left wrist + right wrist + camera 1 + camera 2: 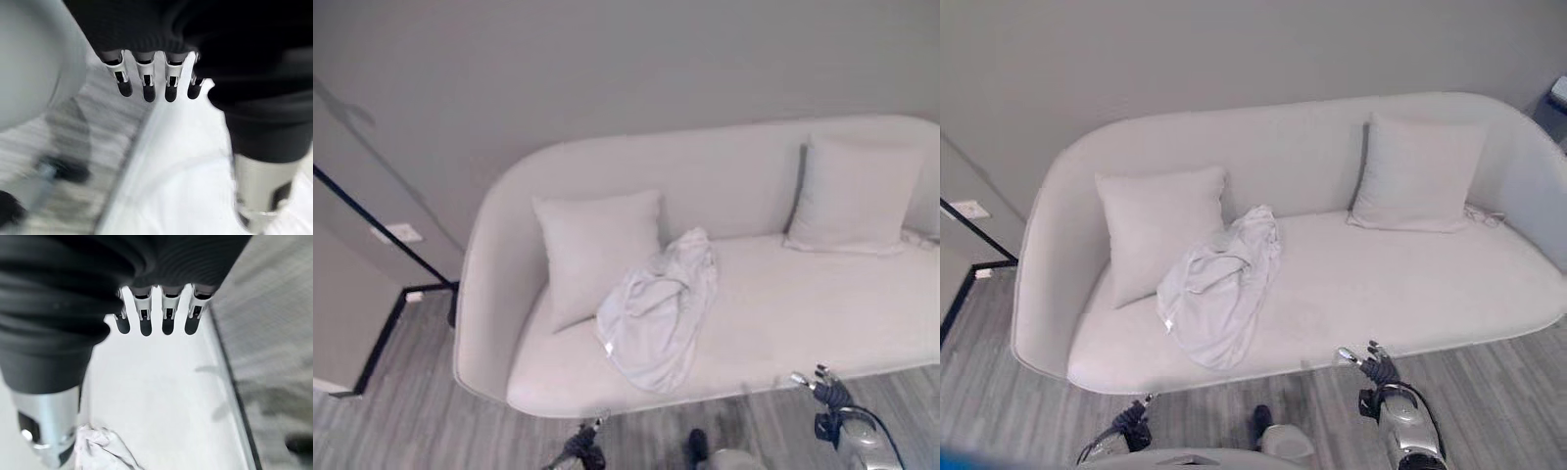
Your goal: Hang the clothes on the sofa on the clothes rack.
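Note:
A crumpled pale grey garment (658, 311) lies on the seat of a light sofa (783, 313), leaning on the left cushion (595, 250); its edge also appears in the right wrist view as garment (105, 450). My left hand (582, 446) hangs low in front of the sofa's front edge, below and left of the garment, with straight fingers (146, 83) holding nothing. My right hand (830, 395) is at the front edge to the garment's right, with fingers (166, 316) straight and empty over the seat. Neither hand touches the garment.
A second cushion (857, 196) leans on the sofa back at the right. A black metal frame (372, 227) with a floor bar (382, 338) stands left of the sofa by the wall. Grey wood floor (401, 421) runs in front.

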Motion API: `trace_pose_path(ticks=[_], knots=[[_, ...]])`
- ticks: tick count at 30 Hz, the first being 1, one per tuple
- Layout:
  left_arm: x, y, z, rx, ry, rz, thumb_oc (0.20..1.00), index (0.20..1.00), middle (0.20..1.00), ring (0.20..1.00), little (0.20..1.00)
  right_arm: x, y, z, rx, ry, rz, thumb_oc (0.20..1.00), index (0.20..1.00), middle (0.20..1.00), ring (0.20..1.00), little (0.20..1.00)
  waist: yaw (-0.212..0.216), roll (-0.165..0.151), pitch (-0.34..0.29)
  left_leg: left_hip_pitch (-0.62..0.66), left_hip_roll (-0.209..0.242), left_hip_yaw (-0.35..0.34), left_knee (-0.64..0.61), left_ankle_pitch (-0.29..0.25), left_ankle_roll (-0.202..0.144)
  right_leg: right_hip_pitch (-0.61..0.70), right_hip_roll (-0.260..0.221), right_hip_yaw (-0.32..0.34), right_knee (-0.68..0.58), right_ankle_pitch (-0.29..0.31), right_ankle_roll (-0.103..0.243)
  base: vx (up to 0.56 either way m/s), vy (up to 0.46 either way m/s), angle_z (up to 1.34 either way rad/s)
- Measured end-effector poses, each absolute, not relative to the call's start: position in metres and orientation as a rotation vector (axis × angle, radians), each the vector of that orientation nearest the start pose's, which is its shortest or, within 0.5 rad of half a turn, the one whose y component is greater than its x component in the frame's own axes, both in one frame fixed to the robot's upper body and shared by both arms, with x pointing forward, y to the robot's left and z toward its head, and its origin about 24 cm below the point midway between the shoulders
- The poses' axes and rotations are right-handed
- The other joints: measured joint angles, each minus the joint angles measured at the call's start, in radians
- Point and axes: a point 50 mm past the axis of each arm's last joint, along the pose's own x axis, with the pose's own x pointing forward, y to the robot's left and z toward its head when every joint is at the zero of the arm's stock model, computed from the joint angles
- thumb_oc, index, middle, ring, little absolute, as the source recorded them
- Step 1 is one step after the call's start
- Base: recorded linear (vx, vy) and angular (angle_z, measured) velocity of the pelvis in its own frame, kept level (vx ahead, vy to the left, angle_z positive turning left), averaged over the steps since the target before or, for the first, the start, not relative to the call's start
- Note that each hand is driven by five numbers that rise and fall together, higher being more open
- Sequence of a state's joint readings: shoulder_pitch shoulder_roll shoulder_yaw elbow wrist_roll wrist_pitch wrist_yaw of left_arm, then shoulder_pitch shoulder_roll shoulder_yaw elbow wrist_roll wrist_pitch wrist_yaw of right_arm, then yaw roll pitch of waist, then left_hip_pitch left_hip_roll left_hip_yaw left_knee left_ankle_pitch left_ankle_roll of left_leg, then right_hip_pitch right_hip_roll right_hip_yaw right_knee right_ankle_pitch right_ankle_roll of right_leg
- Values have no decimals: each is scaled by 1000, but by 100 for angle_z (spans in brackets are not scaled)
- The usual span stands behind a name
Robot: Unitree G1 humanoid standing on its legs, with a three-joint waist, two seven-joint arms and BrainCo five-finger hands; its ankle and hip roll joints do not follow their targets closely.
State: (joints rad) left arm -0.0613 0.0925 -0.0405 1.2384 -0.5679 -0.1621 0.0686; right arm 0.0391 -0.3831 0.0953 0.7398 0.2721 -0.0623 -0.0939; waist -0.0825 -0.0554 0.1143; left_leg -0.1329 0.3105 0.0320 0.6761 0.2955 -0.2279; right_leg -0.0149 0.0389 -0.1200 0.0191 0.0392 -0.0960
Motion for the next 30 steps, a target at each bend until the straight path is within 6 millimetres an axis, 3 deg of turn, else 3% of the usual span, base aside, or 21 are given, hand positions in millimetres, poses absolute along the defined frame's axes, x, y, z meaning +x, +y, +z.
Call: trace_pose_path(ticks=[1,2,3,4,5,6,7,8,10,12,13,14,15,16,17,19,20,25,27,28,30], knots=[[137,194,-153,-303,941,409,1000,1000,1000,1000,1000,173,-272,-94,-281,717,-221,1000,1000,1000,1000,1000,7,-13,9,-82,-3,-21,132,50,45,10,0,-1,22,-34,-28,226,-24,-2],[146,192,-149,-289,912,374,1000,1000,1000,1000,1000,174,-275,-93,-336,732,-224,1000,1000,1000,1000,1000,7,-27,16,-156,-25,47,216,-42,77,17,-12,-8,19,-38,-32,180,2,6],[149,190,-147,-299,894,365,1000,1000,1000,1000,1000,181,-277,-88,-422,711,-192,1000,1000,1000,1000,1000,11,-36,21,-173,-91,126,90,-132,84,28,-34,-10,8,-52,21,231,107,-25],[147,171,-149,-352,894,351,1000,1000,1000,1000,1000,188,-287,-78,-556,688,-147,1000,1000,1000,1000,1000,7,59,27,-155,-79,146,-188,-152,87,-39,-22,-6,159,-102,41,264,206,-15],[135,165,-154,-366,939,361,1000,1000,1000,1000,1000,189,-294,-70,-637,668,-133,1000,1000,1000,1000,1000,-8,101,32,-148,-78,157,-383,-157,82,0,-31,-19,120,-118,54,366,272,6],[129,167,-155,-373,937,378,1000,1000,1000,1000,1000,186,-296,-72,-720,683,-113,1000,1000,1000,1000,1000,4,105,24,-141,-72,174,-690,-150,81,-3,-20,-60,96,-144,59,365,229,48],[136,164,-153,-400,909,389,1000,1000,1000,1000,1000,189,-300,-70,-792,678,-104,1000,1000,1000,1000,1000,24,115,40,-154,-48,162,-789,-117,92,-11,-21,-137,112,-192,146,411,196,11],[141,177,-150,-421,864,457,1000,1000,1000,1000,1000,207,-300,-61,-896,635,-75,1000,1000,1000,1000,1000,55,106,66,-90,-11,133,-786,-115,92,-54,-37,-127,248,-223,20,384,154,6],[129,177,-156,-417,928,479,1000,1000,1000,1000,1000,210,-298,-58,-933,609,-71,1000,1000,1000,1000,1000,43,104,57,-7,-23,185,-781,-118,96,5,-26,-133,200,-218,34,292,108,1],[124,181,-157,-397,943,491,1000,1000,1000,1000,1000,218,-290,-51,-945,540,-62,1000,1000,1000,1000,1000,44,87,52,54,-110,234,-787,-112,104,32,-31,-125,140,-183,134,190,83,-5],[128,180,-156,-401,934,488,1000,1000,1000,1000,1000,222,-290,-48,-947,527,-63,1000,1000,1000,1000,1000,42,109,61,54,-121,233,-786,-94,127,-10,-19,-104,200,-156,156,108,64,-7],[134,174,-154,-418,921,481,1000,1000,1000,1000,1000,228,-291,-42,-954,500,-68,1000,1000,1000,1000,1000,41,155,74,69,-95,230,-783,-41,199,-83,-2,-67,333,-200,142,68,50,-14],[129,173,-156,-423,930,489,1000,1000,1000,1000,1000,230,-293,-36,-969,475,-67,1000,1000,1000,1000,1000,40,174,62,75,-52,222,-772,12,252,-131,-32,-43,370,-264,86,43,35,-3],[127,173,-157,-415,948,489,1000,1000,1000,1000,1000,231,-293,-36,-969,471,-71,1000,1000,1000,1000,1000,40,165,66,69,-58,192,-754,-59,147,-116,-62,-38,290,-221,100,27,24,30],[129,174,-157,-410,950,480,1000,1000,1000,1000,1000,225,-292,-42,-965,501,-65,1000,1000,1000,1000,1000,35,155,68,49,-68,217,-745,-63,143,-73,-74,-59,219,-190,106,-19,17,32],[133,180,-155,-386,926,480,1000,1000,1000,1000,1000,226,-287,-44,-974,493,-39,1000,1000,1000,1000,1000,63,127,73,57,-108,247,-737,-58,149,-67,-99,-32,190,-170,110,-59,4,1],[138,183,-151,-364,901,464,1000,1000,1000,1000,1000,235,-288,-36,-1079,452,-17,1000,1000,1000,1000,1000,66,123,75,3,-117,251,-682,-73,128,-95,-116,-38,183,-162,121,-53,-19,-1],[144,200,-147,-331,861,484,1000,1000,1000,1000,1000,257,-282,-19,-1095,369,-27,1000,1000,1000,1000,1000,102,89,102,-58,-136,221,-621,-74,127,-68,-133,-45,77,-107,140,-27,-39,10],[140,202,-148,-319,875,489,1000,1000,1000,1000,1000,265,-281,-12,-1098,333,-53,1000,1000,1000,1000,1000,116,93,112,-71,-135,223,-624,-78,122,-68,-127,-44,42,-93,136,0,0,0],[134,202,-151,-315,897,496,1000,1000,1000,1000,1000,271,-280,-5,-1102,297,-80,1000,1000,1000,1000,1000,116,109,129,-76,-126,229,-636,-101,99,-69,-118,-46,17,-82,145,0,0,0],[130,202,-152,-314,909,506,1000,1000,1000,1000,1000,275,-280,-1,-1106,276,-98,1000,1000,1000,1000,1000,116,130,142,-79,-117,229,-649,-142,108,-70,-104,-45,-8,-57,150,-5,-16,-5]])
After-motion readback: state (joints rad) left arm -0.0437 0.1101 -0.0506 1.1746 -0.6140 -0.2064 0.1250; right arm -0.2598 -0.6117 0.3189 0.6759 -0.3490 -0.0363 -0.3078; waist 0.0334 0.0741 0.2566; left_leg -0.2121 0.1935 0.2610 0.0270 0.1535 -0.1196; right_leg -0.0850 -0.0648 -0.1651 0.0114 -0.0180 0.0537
